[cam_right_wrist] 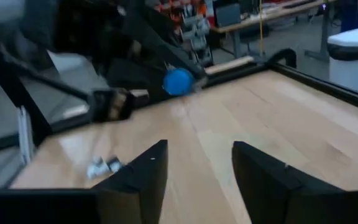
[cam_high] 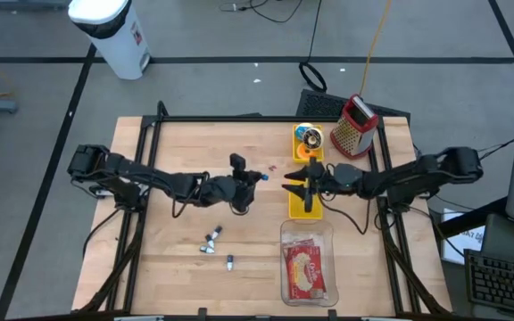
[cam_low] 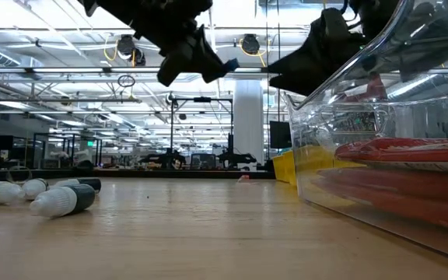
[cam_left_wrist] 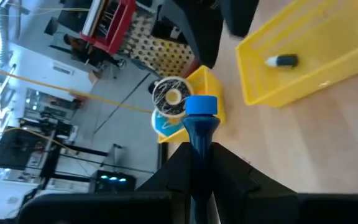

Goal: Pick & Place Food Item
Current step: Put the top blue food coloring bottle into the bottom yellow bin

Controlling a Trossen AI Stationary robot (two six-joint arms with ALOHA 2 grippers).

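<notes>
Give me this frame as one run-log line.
left gripper: shut on blue-capped item, mid-table | right gripper: open, empty, over yellow tray

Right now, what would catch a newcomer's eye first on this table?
Mid-table, the left gripper is shut on a small blue-capped bottle, raised and facing the open right gripper. To the right lie two yellow plastic trays, and at the near edge a clear plastic container holds a red food packet.

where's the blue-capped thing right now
The blue-capped item is pinched in the left gripper, raised above mid-table in the high view, just left of the yellow trays and facing the right gripper.
</notes>
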